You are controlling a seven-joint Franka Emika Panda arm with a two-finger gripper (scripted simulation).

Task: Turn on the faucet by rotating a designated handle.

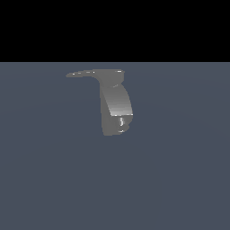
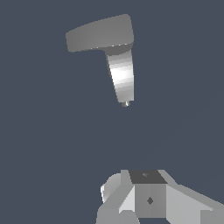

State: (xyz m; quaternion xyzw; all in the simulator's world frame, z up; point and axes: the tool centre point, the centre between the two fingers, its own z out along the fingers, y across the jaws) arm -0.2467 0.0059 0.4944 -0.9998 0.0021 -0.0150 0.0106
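So far nothing is done. The faucet (image 1: 116, 110) stands alone on the grey floor, its handle (image 1: 83, 73) pointing toward the exterior view's left. The gripper (image 2: 144, 197) waits well apart; I cannot tell if it is wide or narrow.

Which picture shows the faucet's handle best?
The wrist view: the handle looks broad and fully visible, sticking sideways from the faucet. In the exterior view it is only a thin sliver pointing toward that view's left.

A bare simulated scene, no real room: around the grey faucet (image 1: 116, 105) lies only a flat, featureless blue-grey floor (image 1: 179, 179), with a black void behind it.
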